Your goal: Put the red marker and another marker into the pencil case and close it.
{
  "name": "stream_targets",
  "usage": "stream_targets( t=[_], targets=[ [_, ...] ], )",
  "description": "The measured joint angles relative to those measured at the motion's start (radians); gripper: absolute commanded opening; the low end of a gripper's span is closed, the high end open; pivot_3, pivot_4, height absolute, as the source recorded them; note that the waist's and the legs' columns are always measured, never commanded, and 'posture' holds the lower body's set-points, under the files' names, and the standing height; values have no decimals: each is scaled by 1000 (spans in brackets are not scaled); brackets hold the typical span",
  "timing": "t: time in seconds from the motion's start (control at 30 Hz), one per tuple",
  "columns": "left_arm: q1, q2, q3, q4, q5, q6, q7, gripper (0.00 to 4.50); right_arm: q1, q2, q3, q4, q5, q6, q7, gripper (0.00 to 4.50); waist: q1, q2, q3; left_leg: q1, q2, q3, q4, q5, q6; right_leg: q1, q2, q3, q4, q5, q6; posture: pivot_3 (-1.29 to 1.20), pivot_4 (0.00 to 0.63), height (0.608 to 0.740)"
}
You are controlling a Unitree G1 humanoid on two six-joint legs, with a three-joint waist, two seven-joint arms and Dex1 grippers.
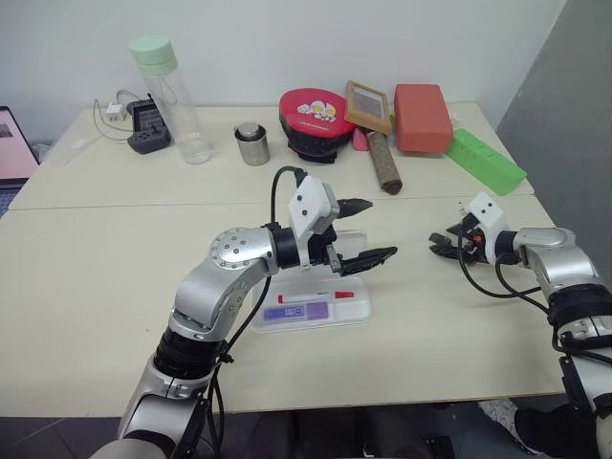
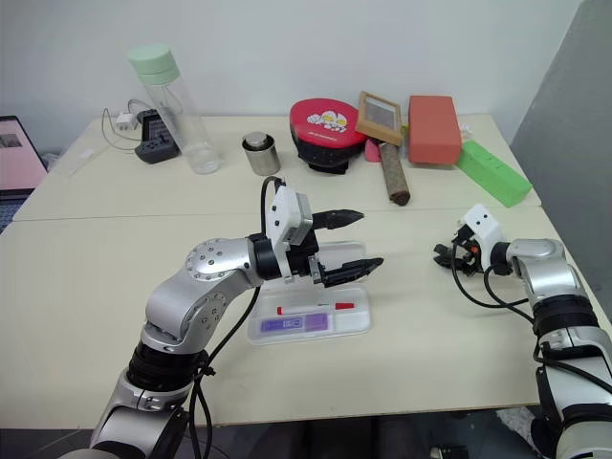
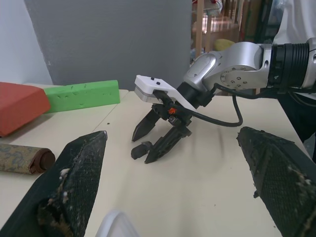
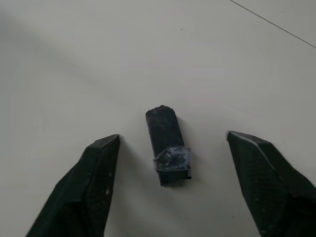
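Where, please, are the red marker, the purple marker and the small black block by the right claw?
red marker [image 1: 316, 296], left eye view, on its white barrel.
purple marker [image 1: 296, 312], left eye view, on its white label band.
black block [image 4: 167, 143], right wrist view, on the middle of its top face.

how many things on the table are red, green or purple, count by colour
red: 3 - red marker, red round case, red box
green: 2 - green flat box, bottle's green cap
purple: 1 - purple marker
total: 6
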Motion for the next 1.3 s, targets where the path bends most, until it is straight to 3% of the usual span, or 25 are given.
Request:
stream_targets(
  t=[0.3, 0.6, 0.73, 0.83, 0.9, 1.07, 1.3],
  targets=[
    [-1, 1, 0, 25, 2, -8, 0, 4500, 3, 0, -8, -13, -8, 10, 13, 320, 0, 0, 0, 0, 0, 0, 0, 0, 0, 0, 0, 0, 0, 0, 0, 0, 150, 740],
    [-14, 26, -1, 25, 1, -14, -14, 4500, 75, -42, -46, -257, 30, 81, 81, 281, 0, 0, 0, 0, 0, -1, 0, 0, 0, 0, 0, 0, 0, 0, 0, 0, 150, 740],
    [43, 193, 24, -21, -16, 6, -106, 4500, 204, -96, -64, -589, 158, 165, 201, 281, -5, 1, 0, 0, 2, -3, -1, 0, 1, -1, 1, 0, 0, 0, 0, 0, 150, 740],
    [152, 383, 93, -87, -66, 37, -224, 4500, 261, -102, -50, -860, 231, 252, 226, 281, -9, 1, 0, 2, 3, -7, -1, -2, 3, 0, 1, 0, 1, 0, 0, 0, 150, 740],
    [176, 427, 123, -116, -96, 46, -260, 4500, 282, -92, -13, -941, 241, 279, 222, 281, 0, 1, 0, 1, 1, -7, -1, -2, 3, 1, 1, -2, 0, 0, 0, 0, 150, 740],
    [243, 533, 163, -164, -123, 50, -317, 4500, 292, 16, 136, -981, 188, 295, 152, 281, 5, 1, 0, 1, -1, -6, 0, -2, 3, 2, 0, -2, -1, 0, 0, 0, 150, 740],
    [247, 538, 195, -165, -138, 52, -304, 4500, 284, 38, 226, -943, 105, 280, 121, 281, 3, 1, 0, 0, 0, -6, -1, -2, 3, 0, 1, -2, -1, 0, 0, 0, 150, 740]
  ],
)
